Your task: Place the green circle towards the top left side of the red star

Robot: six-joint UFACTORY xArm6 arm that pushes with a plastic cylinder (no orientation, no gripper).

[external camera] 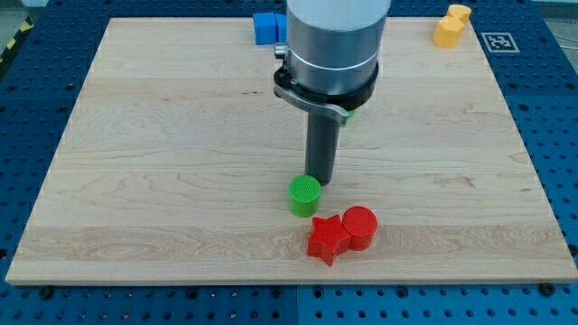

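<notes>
Since the arm ends in a plain rod w/ no hand, there is nothing to open, shut or clamp; it can only shove. My tip (321,181) sits on the tabletop (163,162), touching or nearly touching the green circle (304,195), which lies just below it & a bit to the view's left. That spot makes sense: a push from there would send the circle down & left, or the tip has just let it rest.

Just past the circle, lower & to the view's right of my tip, is the red star (327,239). A red circle (359,226) sits right next to the star, touching it on the view's right. So the green circle is already up & left of the star, very near but prob. not touching. I'd guess the job is about done or needs only a tiny nudge. Push too hard & the circle could bump the star.

Far off toward the view's top, behind the arm, is a blue block (267,27), shape hard to tell. A yellow block (451,25) sits far up & to the view's right. A bit of smth green (349,116) peeks out behind the rod's holder; can't tell what.
</notes>
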